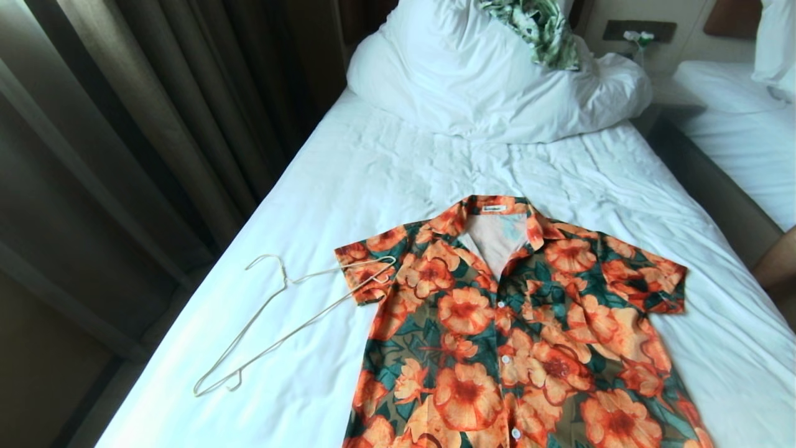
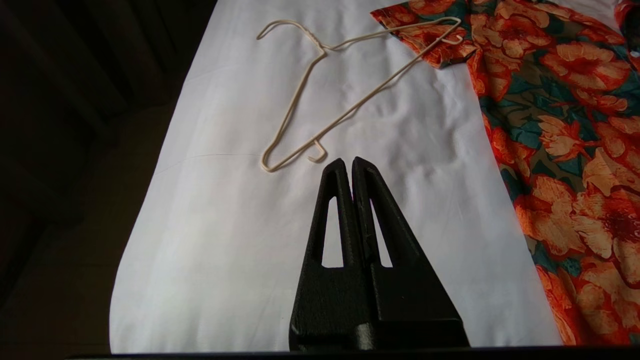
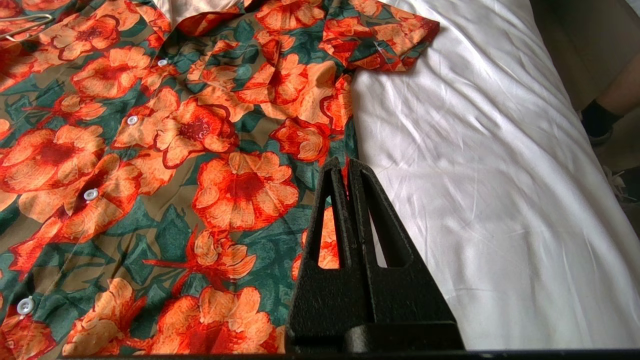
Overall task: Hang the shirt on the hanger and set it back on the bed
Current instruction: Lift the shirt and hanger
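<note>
Hanging above the white sheet, the left gripper (image 2: 351, 161) has its two black fingers pressed together and holds nothing. Ahead of its tips lies the hanger (image 2: 320, 95), flat on the sheet, with the nearest corner and a small notch hook well below the fingertips and not touching them. The far end of the hanger rests on the sleeve of the shirt (image 2: 560, 100), and its curved hook points away toward the dark side of the bed (image 2: 210, 240).

The right gripper (image 3: 346, 162) is also closed and empty. It hovers over the side edge of the shirt, where the flowered cloth meets the sheet.

From the head view, the shirt (image 1: 516, 323) lies flat and buttoned on the bed (image 1: 385, 168), collar toward the bulky duvet (image 1: 472, 81). A green-and-white leaf-patterned garment (image 1: 541, 28) sits on top of the duvet. The hanger (image 1: 292, 317) is to the left of the shirt. Brown curtains (image 1: 124, 124) hang beside the bed, and a second bed (image 1: 734, 118) stands on the right. A person's leg with a dark sock (image 3: 607, 107) is visible beside the bed.
</note>
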{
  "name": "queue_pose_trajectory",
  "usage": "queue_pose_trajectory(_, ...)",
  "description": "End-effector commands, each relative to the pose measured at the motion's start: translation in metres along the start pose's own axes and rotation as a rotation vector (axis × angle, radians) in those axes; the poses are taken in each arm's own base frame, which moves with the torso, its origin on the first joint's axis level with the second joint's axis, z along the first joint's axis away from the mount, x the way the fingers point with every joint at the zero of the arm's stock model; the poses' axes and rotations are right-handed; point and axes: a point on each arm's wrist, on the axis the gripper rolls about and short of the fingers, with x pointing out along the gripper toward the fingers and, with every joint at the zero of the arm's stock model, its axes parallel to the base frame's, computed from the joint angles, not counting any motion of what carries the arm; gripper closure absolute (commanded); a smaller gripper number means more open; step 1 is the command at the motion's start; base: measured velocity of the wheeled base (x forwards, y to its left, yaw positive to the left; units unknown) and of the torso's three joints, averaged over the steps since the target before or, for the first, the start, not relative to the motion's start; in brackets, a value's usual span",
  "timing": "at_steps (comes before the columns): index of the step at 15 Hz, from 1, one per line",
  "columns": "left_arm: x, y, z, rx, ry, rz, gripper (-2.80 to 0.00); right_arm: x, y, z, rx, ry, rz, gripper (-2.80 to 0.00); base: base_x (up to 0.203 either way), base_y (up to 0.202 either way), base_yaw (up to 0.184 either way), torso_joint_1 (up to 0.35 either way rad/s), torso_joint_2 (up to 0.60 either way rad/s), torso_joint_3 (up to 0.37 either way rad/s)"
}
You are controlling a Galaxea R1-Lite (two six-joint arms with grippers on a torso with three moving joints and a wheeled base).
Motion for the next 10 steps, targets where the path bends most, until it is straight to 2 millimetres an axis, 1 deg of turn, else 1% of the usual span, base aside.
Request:
queue_pose_trajectory(1, 0.0001, 0.0, 0.0, 0.001, 0.001, -0.001, 0.0, -0.0001, 0.0, 0.0, -0.001, -0.003, 0.0, 0.0, 0.0, 0.0, 0.0, 0.0, 0.0, 0.0)
queue_pose_trajectory(10, 0.0001, 0.0001, 0.0, -0.01, 0.001, 0.006, 0.0, -0.0002, 0.0, 0.0, -0.001, -0.003, 0.0, 0.0, 0.0, 0.0, 0.0, 0.0, 0.0, 0.0)
